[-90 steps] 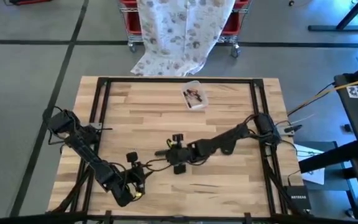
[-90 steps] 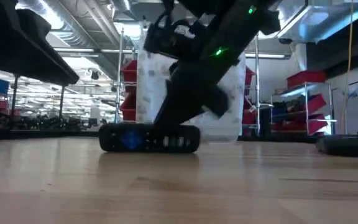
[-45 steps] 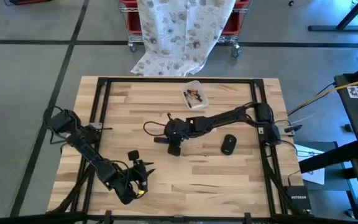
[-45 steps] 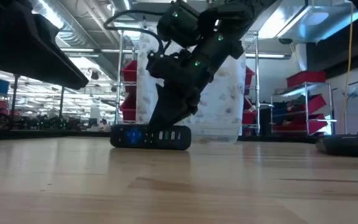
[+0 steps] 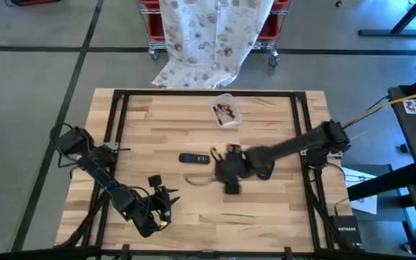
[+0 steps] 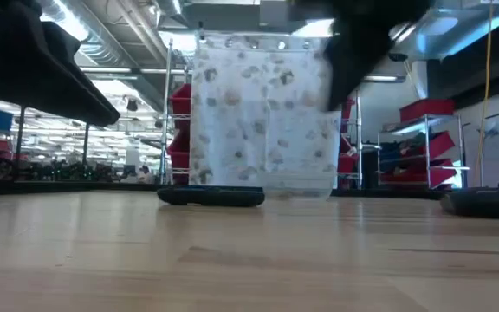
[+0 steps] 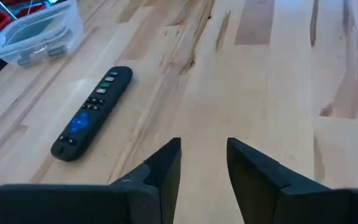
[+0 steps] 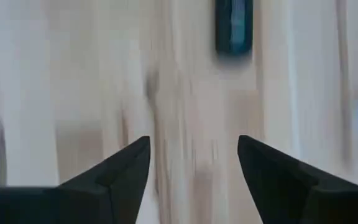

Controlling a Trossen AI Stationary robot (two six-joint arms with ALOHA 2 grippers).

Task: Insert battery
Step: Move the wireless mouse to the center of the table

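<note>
Remote (image 5: 194, 158) beside open R pincer (image 5: 221, 172).

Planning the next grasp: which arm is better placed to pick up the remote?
Probably right. The right gripper is open beside the remote at mid-table, empty. The left gripper is open too, but sits farther off near the front edge.

Black remote (image 5: 194, 158), blue button; pale wood table (image 5: 266, 206)

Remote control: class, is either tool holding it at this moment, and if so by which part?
Nothing is held. The remote control lies free on the table; the right tool and left tool are both open and empty.
</note>
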